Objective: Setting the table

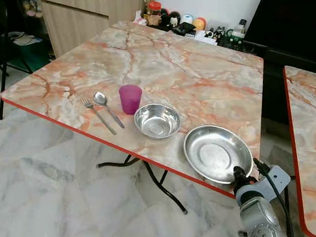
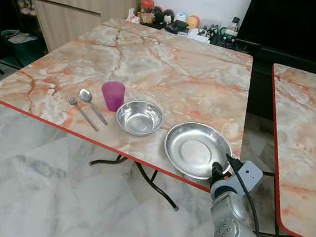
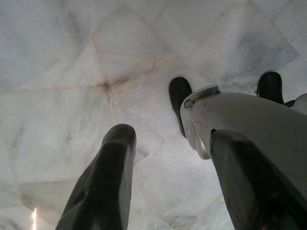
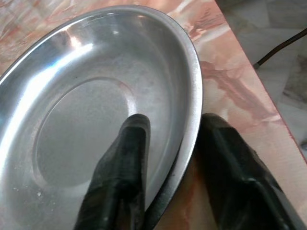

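Head cameras: on a marble-patterned bench (image 1: 196,72) with a red edge, a steel plate (image 1: 217,153) sits at the near edge on the robot's right. Beside it to the left stand a steel bowl (image 1: 156,120) and a purple cup (image 1: 129,99), then a spoon (image 1: 107,107) and fork (image 1: 97,114) lying side by side. The right pincer (image 1: 240,174) meets the plate's near rim, its silver arm cut off by the frame's bottom edge. Jars and small clutter (image 1: 178,21) crowd the far end; their labels are too small to read. A second bench (image 1: 312,144) is cropped at the right.

Left wrist: the left pincer (image 3: 168,143) hangs over pale marble floor (image 3: 72,62), fingers apart, beside the robot's leg and two dark feet.

Right wrist: the right pincer's fingers (image 4: 122,167) straddle the plate's rim (image 4: 192,81), one inside the dish, one outside over the bench, not yet closed on it.
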Motion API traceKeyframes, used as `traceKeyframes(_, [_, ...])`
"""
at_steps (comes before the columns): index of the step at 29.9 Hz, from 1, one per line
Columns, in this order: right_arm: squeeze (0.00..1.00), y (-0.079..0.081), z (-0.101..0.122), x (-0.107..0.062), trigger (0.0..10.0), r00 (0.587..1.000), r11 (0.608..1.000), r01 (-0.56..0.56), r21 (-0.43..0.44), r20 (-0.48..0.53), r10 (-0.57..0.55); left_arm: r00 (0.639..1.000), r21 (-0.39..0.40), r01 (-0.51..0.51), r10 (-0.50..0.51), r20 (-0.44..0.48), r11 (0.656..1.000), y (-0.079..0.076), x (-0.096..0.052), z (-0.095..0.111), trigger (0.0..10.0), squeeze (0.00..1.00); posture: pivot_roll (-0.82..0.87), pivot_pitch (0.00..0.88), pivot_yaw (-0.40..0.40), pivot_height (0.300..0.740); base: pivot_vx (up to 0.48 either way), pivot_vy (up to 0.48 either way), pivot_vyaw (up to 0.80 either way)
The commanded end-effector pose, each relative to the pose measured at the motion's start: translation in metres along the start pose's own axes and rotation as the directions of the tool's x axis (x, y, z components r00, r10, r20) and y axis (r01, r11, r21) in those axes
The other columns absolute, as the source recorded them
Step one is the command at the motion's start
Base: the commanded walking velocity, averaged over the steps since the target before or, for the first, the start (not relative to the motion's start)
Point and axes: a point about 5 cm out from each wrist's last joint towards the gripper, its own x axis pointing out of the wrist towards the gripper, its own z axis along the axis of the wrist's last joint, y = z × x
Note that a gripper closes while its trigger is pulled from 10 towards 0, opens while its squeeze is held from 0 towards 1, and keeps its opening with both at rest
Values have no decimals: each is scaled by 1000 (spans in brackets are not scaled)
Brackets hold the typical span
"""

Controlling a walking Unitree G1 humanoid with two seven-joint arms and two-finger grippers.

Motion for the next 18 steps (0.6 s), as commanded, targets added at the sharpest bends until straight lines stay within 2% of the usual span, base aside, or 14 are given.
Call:
traceKeyframes(1, [0, -1, -9, 0, 0, 999, 1000, 6, 1, -47, -6, 999, 17, -3, 4, -37, 1000, 1, -2, -11, 10000, 0, 4, 143, -24, 740, 0, 0, 0])
traceKeyframes(18, [0, -3, -9, 1, 0, 999, 1000, 22, -11, -46, -22, 999, 25, 6, -5, -42, 1000, -2, -2, -12, 10000, 0, 2, 146, -27, 740, 0, 0, 0])
